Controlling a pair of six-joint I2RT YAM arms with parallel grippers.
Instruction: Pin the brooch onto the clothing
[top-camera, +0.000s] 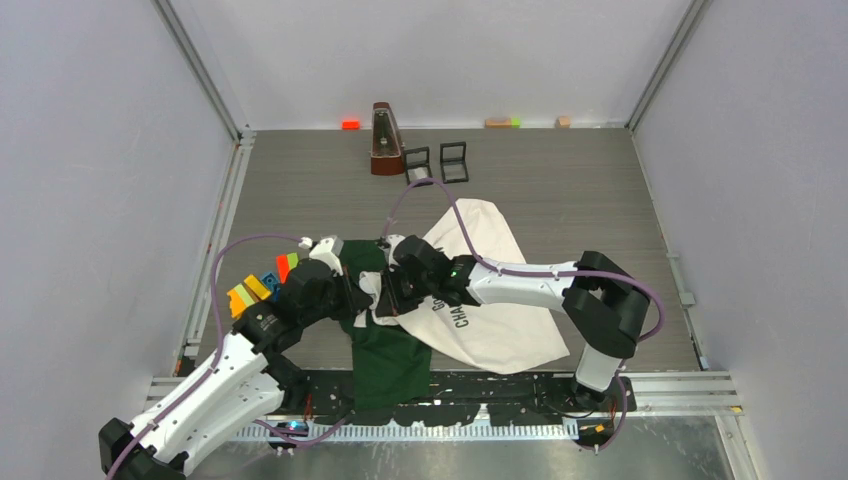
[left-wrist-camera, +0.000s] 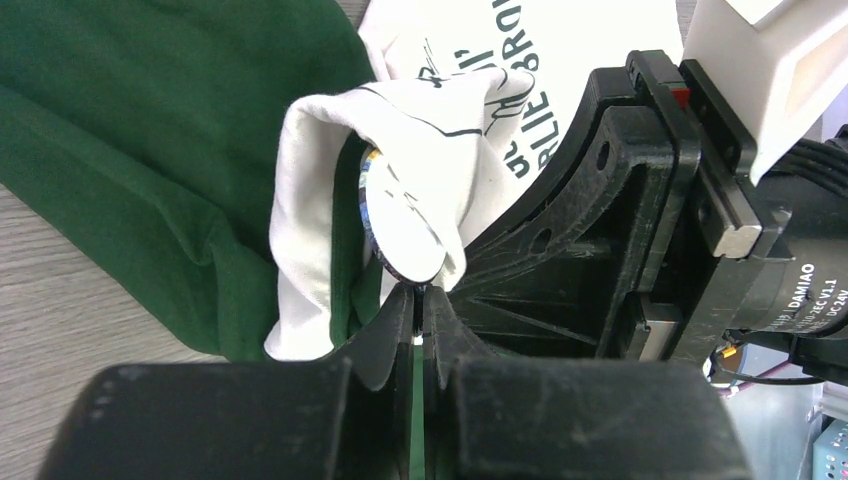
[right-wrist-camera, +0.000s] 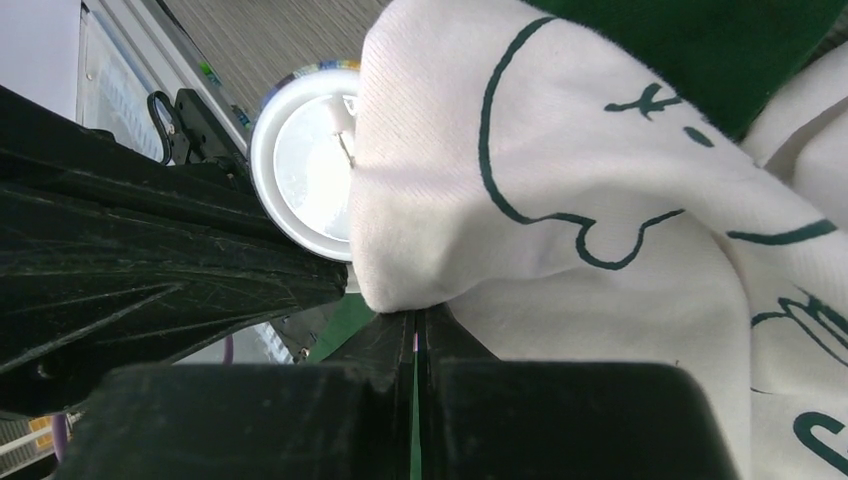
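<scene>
Left pincer (left-wrist-camera: 418, 305) is pressing its jaws together on the lower rim of the brooch (left-wrist-camera: 398, 225) and holding the round disc up on edge. The white back is showing a thin pin in the right wrist view. Right pincer (right-wrist-camera: 416, 322) is empty and starting to open at a raised fold of the T-shirt (top-camera: 500, 335), and that white fold is draping over the brooch's top. The T-shirt is lying crumpled toward the desk's (top-camera: 300, 180) near edge, about midway along it, its green part reaching that edge.

"DAMIAO" on wrist motor (left-wrist-camera: 800, 285), "CHA" on T-shirt (top-camera: 505, 335)
</scene>
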